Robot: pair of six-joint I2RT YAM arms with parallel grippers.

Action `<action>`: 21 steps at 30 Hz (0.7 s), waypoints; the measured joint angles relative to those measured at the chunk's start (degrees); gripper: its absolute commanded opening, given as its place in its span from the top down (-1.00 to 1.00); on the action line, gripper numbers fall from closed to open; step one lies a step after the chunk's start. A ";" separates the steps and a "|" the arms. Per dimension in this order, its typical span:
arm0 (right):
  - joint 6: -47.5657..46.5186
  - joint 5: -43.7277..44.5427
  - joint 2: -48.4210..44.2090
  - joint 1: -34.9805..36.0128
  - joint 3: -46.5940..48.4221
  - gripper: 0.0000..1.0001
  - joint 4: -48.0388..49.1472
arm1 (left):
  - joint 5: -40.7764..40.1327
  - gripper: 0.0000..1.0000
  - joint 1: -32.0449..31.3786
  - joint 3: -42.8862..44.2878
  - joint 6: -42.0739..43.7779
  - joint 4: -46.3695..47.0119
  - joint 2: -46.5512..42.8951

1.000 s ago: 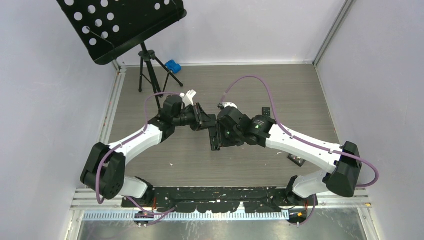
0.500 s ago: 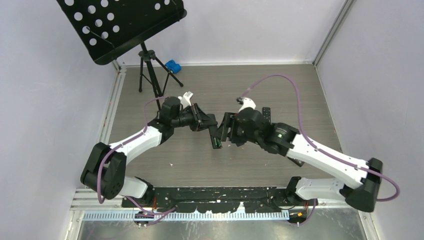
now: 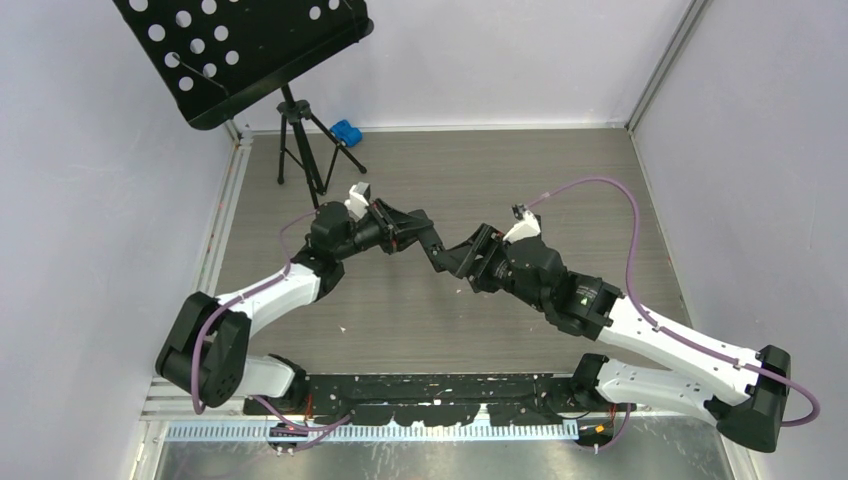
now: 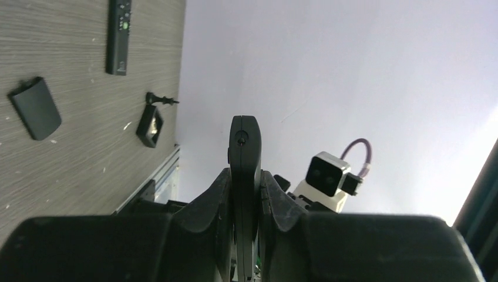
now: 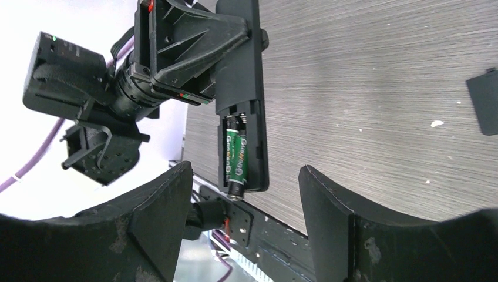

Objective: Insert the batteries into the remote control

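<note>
Grey wood-grain floor (image 3: 560,170); plain pale walls (image 3: 500,60); black perforated music stand (image 3: 240,50) on tripod, far-left corner.

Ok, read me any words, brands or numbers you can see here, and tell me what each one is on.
On the two green batteries in the held remote: white lettering along their sides, too blurred to read.
On the second remote, lying apart: button marks too small to read.
Nothing else shows any text.

The left arm (image 3: 275,292) and right arm (image 3: 670,335) are done in white shells with chunky black joints. A purple cable (image 3: 600,180) is looped along each. White camera boxes (image 3: 357,193) are fitted at the wrists, and the fingers (image 5: 158,217) of the right tool (image 5: 244,170) are matte black.
</note>
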 measured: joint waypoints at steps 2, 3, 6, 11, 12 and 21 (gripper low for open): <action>1.42 -0.02 -0.20 0.00 -0.81 -0.43 2.25 | -0.85 1.00 0.00 -0.52 -1.81 1.73 -0.57; 2.12 -0.07 -0.39 0.00 -1.44 -0.43 3.67 | -1.16 1.00 0.00 -0.66 -2.64 2.32 -0.68; 4.20 -0.13 -1.22 0.00 -3.72 -0.43 6.99 | -1.86 1.00 0.00 -1.57 -4.87 4.76 -0.68; 7.26 -0.04 -3.30 0.00 -7.89 -0.43 13.00 | -2.54 1.00 0.00 -2.82 -7.67 7.41 -0.68; 7.63 -0.02 -3.87 0.00 -8.61 -0.43 13.86 | -2.56 1.00 0.00 -3.02 -8.07 8.04 -0.68; 10.12 1.55 -6.56 0.00 -11.21 -0.24 19.08 | -2.56 1.00 0.00 -3.34 -10.71 11.91 -0.39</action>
